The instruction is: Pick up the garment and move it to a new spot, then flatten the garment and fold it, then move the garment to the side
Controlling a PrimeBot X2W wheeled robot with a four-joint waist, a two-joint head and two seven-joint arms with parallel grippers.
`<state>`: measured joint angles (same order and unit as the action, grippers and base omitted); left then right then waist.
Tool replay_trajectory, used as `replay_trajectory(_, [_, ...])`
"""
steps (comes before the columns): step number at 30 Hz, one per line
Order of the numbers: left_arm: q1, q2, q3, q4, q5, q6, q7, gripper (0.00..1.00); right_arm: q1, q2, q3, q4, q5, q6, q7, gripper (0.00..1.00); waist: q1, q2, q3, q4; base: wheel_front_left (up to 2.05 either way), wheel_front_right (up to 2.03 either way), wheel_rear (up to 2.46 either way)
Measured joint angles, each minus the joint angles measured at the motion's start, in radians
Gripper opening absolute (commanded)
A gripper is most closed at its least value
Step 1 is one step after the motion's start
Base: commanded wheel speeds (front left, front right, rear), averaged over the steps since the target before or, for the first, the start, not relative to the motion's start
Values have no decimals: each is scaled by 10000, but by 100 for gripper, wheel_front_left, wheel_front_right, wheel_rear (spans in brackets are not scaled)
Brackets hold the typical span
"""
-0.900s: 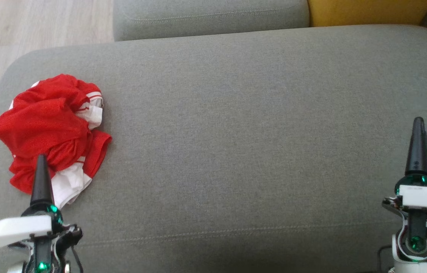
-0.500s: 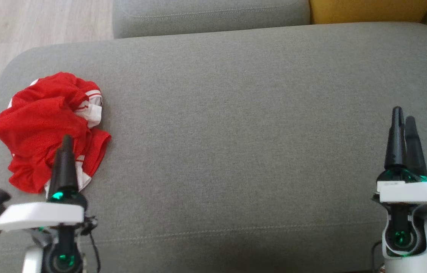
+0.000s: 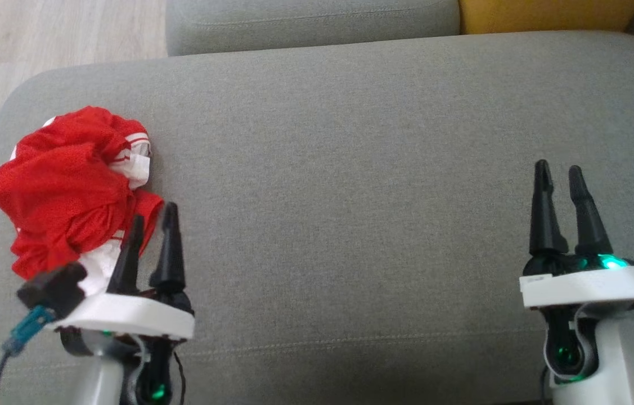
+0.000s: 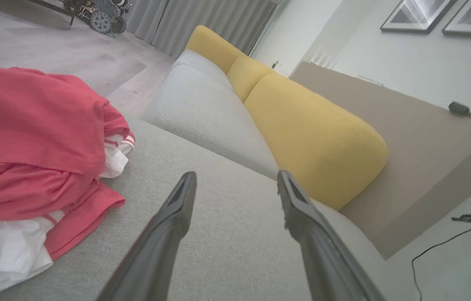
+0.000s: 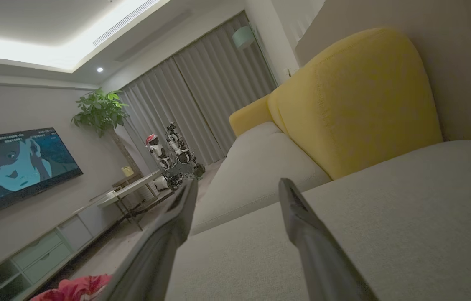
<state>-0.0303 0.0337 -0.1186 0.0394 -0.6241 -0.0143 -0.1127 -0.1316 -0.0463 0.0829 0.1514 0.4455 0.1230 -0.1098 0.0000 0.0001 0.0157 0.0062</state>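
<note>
The crumpled red-and-white garment (image 3: 66, 180) lies at the sofa seat's (image 3: 350, 169) left end. The left gripper (image 3: 153, 216) has turned well above the seat, jaws spread — the pickup is not close yet; the right gripper (image 3: 558, 169), well apart, has turned too — jaws also spread.

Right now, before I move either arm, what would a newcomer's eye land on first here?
The crumpled red and white garment stands out, bunched at the left end of the grey sofa seat. The left gripper hovers open well above the seat; the right gripper is open far to the right. A yellow back cushion shows at the top right.
</note>
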Motion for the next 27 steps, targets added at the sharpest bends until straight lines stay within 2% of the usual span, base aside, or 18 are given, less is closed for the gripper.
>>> replay_trajectory(4, [-1, 211, -426, 81, 794, 284, -50, 100, 0, 0, 84, 48, -583, 0, -81, 100, 0, 0, 1, -8, 0, 0, 0])
replay_trajectory(14, [-308, 894, -1714, 182, 2299, 1561, -364, 100, 1, 0, 138, 173, -2738, 0, -403, 100, 0, 0, 104, -69, 0, 0, 0])
replay_trajectory(17, [-376, 1112, -2015, 318, 2844, 2067, -487, 100, 1, 0, 115, 397, -3300, 0, -489, 100, 0, 0, 116, -70, 0, 0, 0])
replay_trajectory(27, [-674, 1634, -3064, 372, 3820, 3056, -754, 100, 1, -2, 303, 485, -4134, 2, -786, 100, 0, 0, 119, -32, 0, 0, 0])
